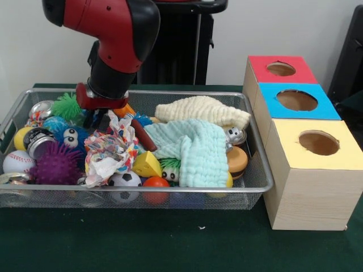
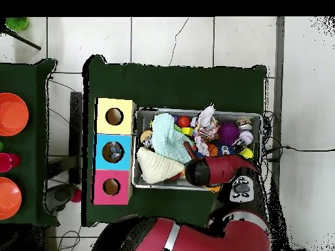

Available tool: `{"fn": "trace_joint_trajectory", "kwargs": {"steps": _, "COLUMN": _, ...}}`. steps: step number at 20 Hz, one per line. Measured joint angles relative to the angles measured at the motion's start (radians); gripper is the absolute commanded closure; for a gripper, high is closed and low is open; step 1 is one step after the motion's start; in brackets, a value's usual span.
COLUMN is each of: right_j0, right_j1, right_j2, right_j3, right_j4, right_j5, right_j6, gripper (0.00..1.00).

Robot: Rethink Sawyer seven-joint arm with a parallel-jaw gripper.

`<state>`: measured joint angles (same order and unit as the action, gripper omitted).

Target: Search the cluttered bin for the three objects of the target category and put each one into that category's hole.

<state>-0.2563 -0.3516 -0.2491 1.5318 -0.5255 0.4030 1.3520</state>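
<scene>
The silver wire-mesh bin (image 1: 262, 170) is full of toys and cloths. My gripper (image 1: 95, 119) reaches down into the bin's back left part in the front view, among a green spiky ball (image 1: 68, 105) and a patterned cloth (image 1: 110, 148). Its tips are sunk in the clutter. In the overhead view the arm (image 2: 211, 171) covers the gripper. No see-through plastic bottle shows in either view. The blue-faced box (image 1: 326, 111) stands between the red and yellow boxes beside the bin, and its round hole (image 1: 296, 100) faces up; the box also shows in the overhead view (image 2: 103, 151).
A cream cloth (image 1: 201, 109) and a mint cloth (image 1: 195, 148) cover the bin's right half. A purple spiky ball (image 1: 54, 165), a baseball (image 1: 18, 161), a soccer ball (image 1: 125, 184), metal cans (image 1: 35, 140) and a yellow wedge (image 1: 146, 165) lie around. Red box (image 1: 258, 71) and yellow box (image 1: 346, 156) flank the blue one.
</scene>
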Motion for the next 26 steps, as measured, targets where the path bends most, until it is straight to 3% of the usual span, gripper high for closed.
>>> {"fn": "trace_joint_trajectory", "kwargs": {"steps": 18, "right_j0": -0.231, "right_j1": -0.197, "right_j2": 0.198, "right_j3": 0.159, "right_j4": -0.002, "right_j5": 0.001, "right_j6": 0.000, "gripper": 1.00}}
{"fn": "trace_joint_trajectory", "kwargs": {"steps": 26, "right_j0": -0.350, "right_j1": -0.264, "right_j2": 0.333, "right_j3": 0.227, "right_j4": -0.002, "right_j5": -0.035, "right_j6": 0.000, "gripper": 1.00}}
